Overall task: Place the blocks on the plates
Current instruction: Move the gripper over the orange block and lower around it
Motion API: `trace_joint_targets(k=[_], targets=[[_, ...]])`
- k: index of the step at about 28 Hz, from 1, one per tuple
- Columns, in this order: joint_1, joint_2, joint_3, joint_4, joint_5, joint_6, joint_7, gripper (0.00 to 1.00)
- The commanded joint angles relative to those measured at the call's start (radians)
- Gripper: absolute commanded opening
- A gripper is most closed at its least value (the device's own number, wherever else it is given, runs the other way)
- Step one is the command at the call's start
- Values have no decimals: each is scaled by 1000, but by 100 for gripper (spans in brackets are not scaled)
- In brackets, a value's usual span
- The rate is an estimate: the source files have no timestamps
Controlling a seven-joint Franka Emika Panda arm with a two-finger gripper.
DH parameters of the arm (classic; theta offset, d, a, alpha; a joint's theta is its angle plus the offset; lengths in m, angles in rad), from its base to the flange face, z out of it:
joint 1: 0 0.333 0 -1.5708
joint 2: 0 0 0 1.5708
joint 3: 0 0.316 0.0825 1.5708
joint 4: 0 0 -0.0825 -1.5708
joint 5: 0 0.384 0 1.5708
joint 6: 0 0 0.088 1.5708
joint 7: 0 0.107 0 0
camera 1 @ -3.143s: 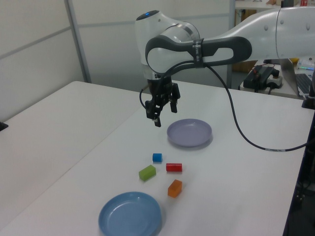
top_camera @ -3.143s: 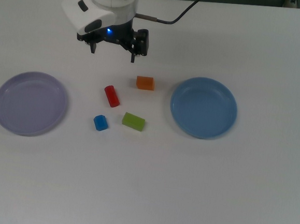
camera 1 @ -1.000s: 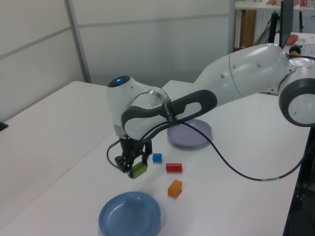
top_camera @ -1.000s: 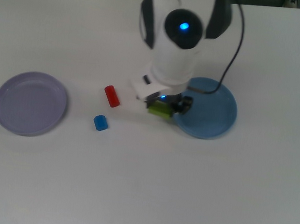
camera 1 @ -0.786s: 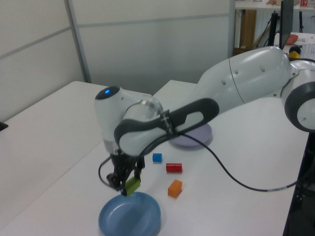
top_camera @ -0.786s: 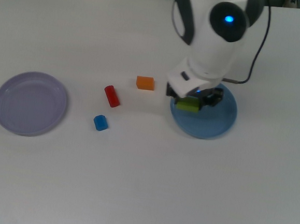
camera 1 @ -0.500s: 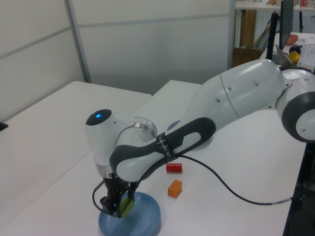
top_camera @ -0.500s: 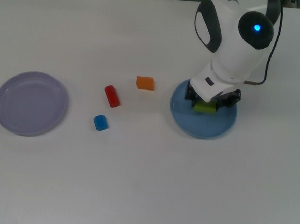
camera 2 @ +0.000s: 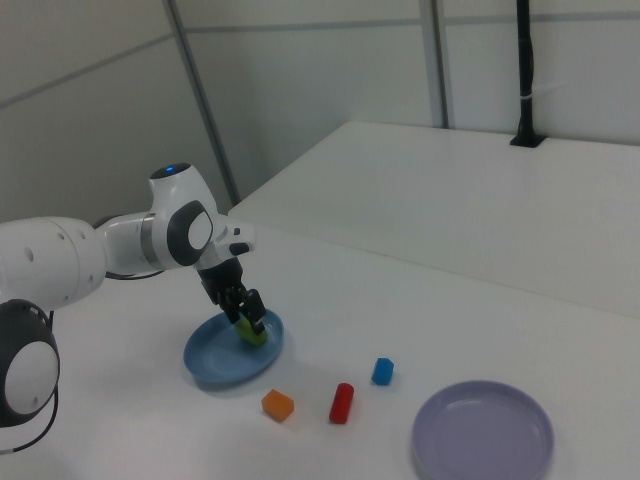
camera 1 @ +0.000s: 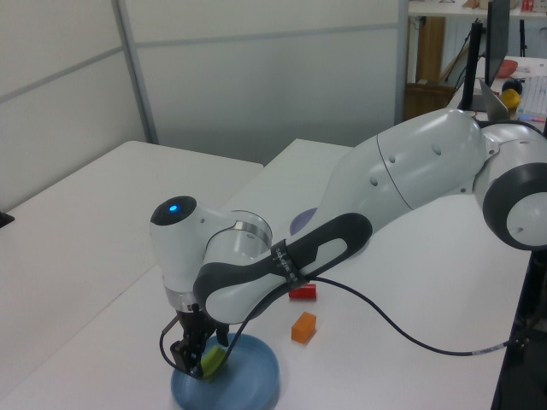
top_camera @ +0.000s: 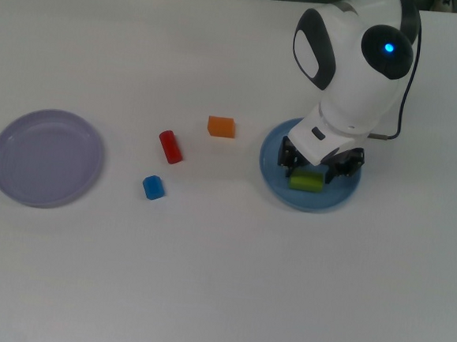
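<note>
My gripper (top_camera: 308, 174) is down over the blue plate (top_camera: 270, 171), opening to release the lime-green block (top_camera: 307, 182), which is at or just above the plate's surface. The left view shows the same block (camera 1: 214, 359) low in the plate (camera 1: 256, 382); so does the right view, block (camera 2: 252, 333) in plate (camera 2: 208, 366). On the table lie the orange block (top_camera: 221, 127), the red block (top_camera: 170, 147) and the blue block (top_camera: 153, 187). The lavender plate (top_camera: 47, 157) stands bare at the top view's left.
The white arm (top_camera: 352, 62) leans over the blue plate's far side in the top view. In the left view the arm's body (camera 1: 282, 265) hides the blue block and most of the lavender plate. A black cable (camera 1: 410, 333) trails over the table.
The gripper picked up the lime-green block from beside the others, carried it to the top view's right, and lowered it into the blue plate.
</note>
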Motion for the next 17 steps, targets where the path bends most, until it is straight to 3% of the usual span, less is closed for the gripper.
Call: trace_joint_targets(k=[1,5,10,17], targets=[[4,-5,-10,-18,-27,2,-5,100],[-4,-17,-16,-18,-26,-40,-16,100],[-43,-55,-18,-30,-9,-127,-160,100],[-106,-153,-18,-135,51,-167,-378,100]])
